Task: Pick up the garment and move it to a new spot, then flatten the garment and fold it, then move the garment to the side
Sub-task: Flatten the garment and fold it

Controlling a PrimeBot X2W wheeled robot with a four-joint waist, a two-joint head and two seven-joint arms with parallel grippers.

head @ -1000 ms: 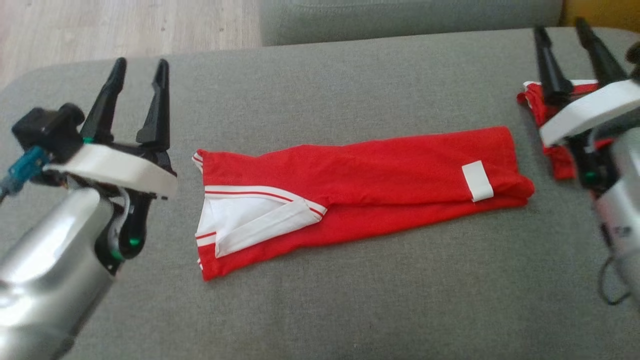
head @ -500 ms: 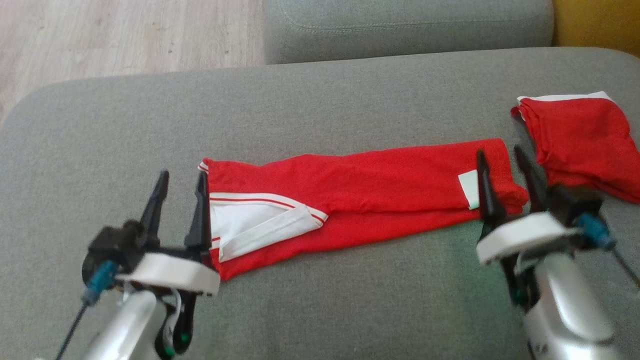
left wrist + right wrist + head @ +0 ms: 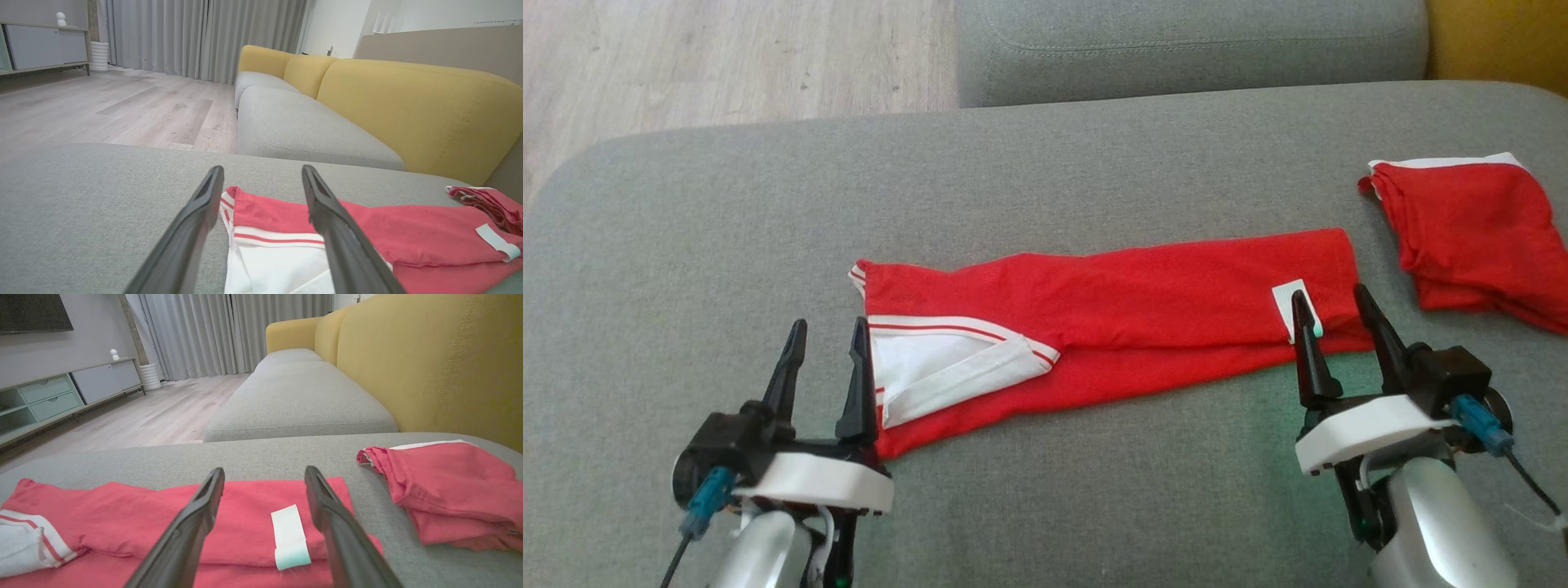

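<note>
Our garment [image 3: 1127, 318] lies flat on the grey cushion [image 3: 1013, 188] as a long folded strip. Its long axis runs left to right across us, with the white-trimmed end at our left claw [image 3: 827, 327] and the tagged end at our right claw [image 3: 1327, 294]. Both claws have their fingers apart and hold nothing, and each sits just on the near side of its own end, pointing over it, so neither arm is nearer. We judge the next move turns on this one-claw-per-end layout, while a second red bundle [image 3: 1470, 237] lies apart to the right.
</note>
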